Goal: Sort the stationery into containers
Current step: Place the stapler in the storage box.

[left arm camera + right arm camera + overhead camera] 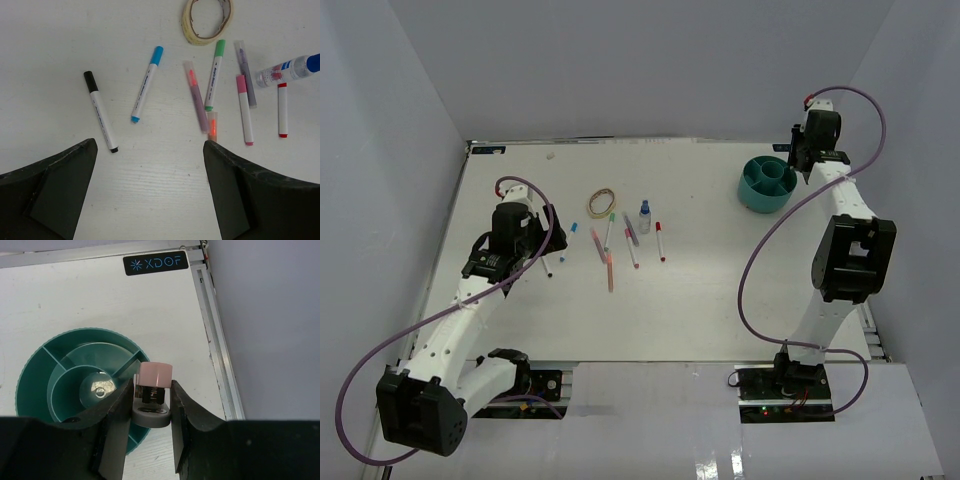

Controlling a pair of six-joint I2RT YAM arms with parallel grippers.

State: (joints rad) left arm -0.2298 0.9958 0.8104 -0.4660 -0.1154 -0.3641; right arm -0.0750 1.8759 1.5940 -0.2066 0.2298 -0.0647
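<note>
1. Stationery piece with a pink cap (155,374) and a grey base is clamped between the fingers (116,425) of the right gripper (151,390), the jaws being closed partway on its dark middle
2. That piece is held over the right rim of the teal organiser (35,385); which compartment lies under it cannot be told
3. The organiser is divided by curved walls around a central well, and it is set near the far right corner of the table (75,305), close to a black XDOF label (155,263)
4. The left gripper (150,144) is spread wide with nothing between its fingers (60,185), and it is held above the table, touching nothing
5. Just beyond its tips a black-capped pen (100,111) and a blue-capped pen (145,85) are laid, apart from each other
6. Further right a clear pen with orange ink (196,95), a green-capped pen (214,75), a grey-purple pen (246,75), a pink pen (244,107) and a red pen (283,110) are laid close together, roughly side by side
7. A blue-capped bottle (287,70) is seen just beyond the red pen, and a tan loop (187,20) just beyond the green cap
8. All of these are seen well apart from the organiser
</note>
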